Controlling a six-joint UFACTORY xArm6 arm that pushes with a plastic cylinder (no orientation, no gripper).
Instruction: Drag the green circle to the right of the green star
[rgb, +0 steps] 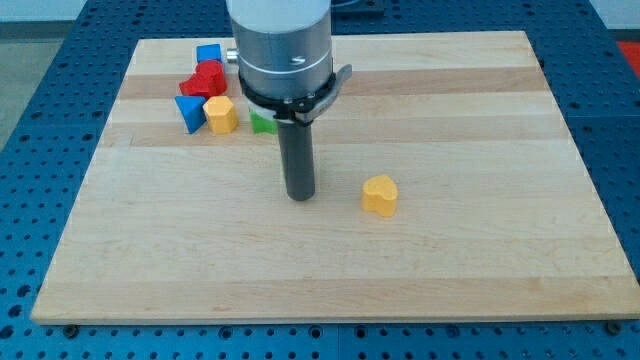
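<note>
The rod has no jaws; its tip (300, 196) rests on the pale wooden table (480, 250), left of a yellow heart block (379, 195); one green block (263, 123) peeks behind the arm, shape unclear; the dragging looks unstarted.

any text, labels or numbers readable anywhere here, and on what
None: no word, label, brand or number shows on the wooden board, on the blocks, such as the yellow heart, or on the grey arm housing above my tip.
</note>
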